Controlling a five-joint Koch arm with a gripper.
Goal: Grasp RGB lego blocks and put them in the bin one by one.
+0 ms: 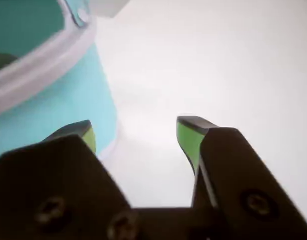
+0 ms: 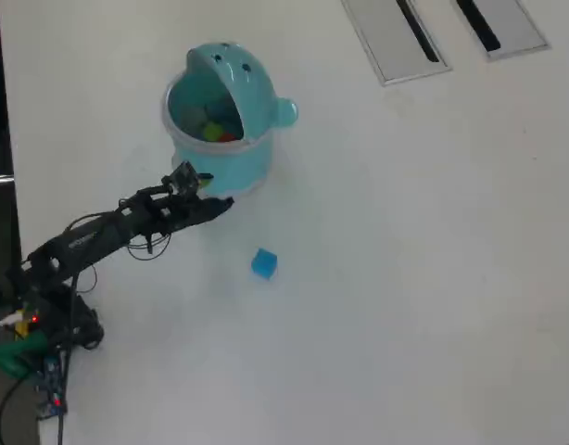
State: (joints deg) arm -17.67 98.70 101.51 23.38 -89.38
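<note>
No brand or writing can be read anywhere. In the wrist view the gripper [image 1: 136, 134] stands half open and empty, green pads [image 1: 186, 137] showing, beside the teal bin [image 1: 53, 95], cut off at upper left. Overhead, red [image 2: 227, 137] and yellow-green [image 2: 211, 132] blocks lie half hidden inside the bin; the blue block [image 2: 263, 263] sits centre frame on the white table [image 2: 405, 278].

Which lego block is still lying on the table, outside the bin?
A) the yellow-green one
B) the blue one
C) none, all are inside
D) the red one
B: in the overhead view the blue block lies alone on the table, while red and yellow-green show inside the bin.
</note>
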